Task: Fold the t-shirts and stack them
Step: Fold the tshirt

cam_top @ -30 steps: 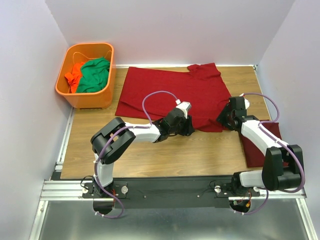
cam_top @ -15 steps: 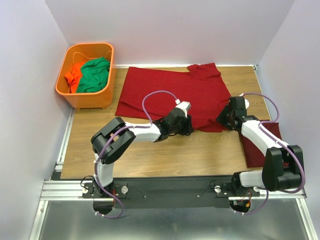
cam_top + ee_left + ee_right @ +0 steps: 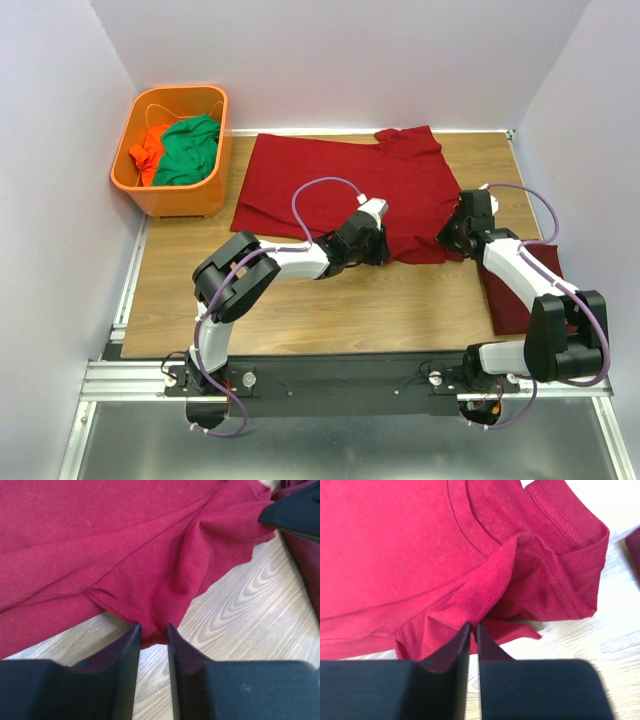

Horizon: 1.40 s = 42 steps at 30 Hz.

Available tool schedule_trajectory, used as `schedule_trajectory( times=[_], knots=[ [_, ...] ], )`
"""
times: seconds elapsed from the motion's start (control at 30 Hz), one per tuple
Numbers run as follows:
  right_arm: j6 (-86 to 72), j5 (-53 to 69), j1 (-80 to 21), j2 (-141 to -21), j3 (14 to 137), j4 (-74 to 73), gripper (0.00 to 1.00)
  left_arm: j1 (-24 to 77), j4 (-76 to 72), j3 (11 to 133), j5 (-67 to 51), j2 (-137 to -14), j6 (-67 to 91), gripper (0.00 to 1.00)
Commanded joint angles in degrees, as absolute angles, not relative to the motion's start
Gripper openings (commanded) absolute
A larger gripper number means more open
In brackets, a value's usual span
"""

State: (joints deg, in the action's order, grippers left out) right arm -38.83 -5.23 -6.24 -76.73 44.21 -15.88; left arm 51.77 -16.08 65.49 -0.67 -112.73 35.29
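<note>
A maroon t-shirt (image 3: 340, 180) lies spread flat at the back of the table. My left gripper (image 3: 383, 248) is at its near hem. In the left wrist view the hem (image 3: 150, 605) reaches between the tips of the left gripper (image 3: 152, 630), whose jaws stand partly open with a gap. My right gripper (image 3: 452, 238) is at the shirt's near right corner. In the right wrist view the right gripper (image 3: 472, 627) is shut on a bunched fold of the shirt (image 3: 480, 590) by the sleeve. A second maroon t-shirt (image 3: 520, 305) lies folded at the right, under my right arm.
An orange basket (image 3: 135, 180) at the back left holds a green garment (image 3: 190, 150) and a bright orange garment (image 3: 150, 145). White walls close in the table on three sides. Bare wood (image 3: 330, 310) lies between the spread shirt and the arm bases.
Both jaws have narrowed. The right gripper has closed on the shirt's fold. The left gripper has stayed nearly in place at the hem.
</note>
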Motion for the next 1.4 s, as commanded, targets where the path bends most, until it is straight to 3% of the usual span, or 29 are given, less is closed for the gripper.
schedule_trajectory(
  times=[0.0,0.1,0.23,1.37],
  knots=[
    [-39.02,-4.92,-5.63,-77.69,46.49,-14.85,0.11,51.68,-15.38,67.85,0.79,-113.38,34.72,0.22],
    [-38.85,-4.92,-5.45,-78.22,47.37,-14.85,0.06,50.98,-14.68,68.99,0.27,-113.29,34.72,0.09],
    [-38.76,-4.4,-4.66,-79.54,48.95,-14.85,0.03,49.22,-13.89,71.62,-3.16,-114.25,34.63,0.04],
    [-38.93,0.26,-0.26,-101.07,68.64,-13.89,0.01,39.64,-9.05,96.23,-14.15,-130.08,35.16,0.04]
  ],
)
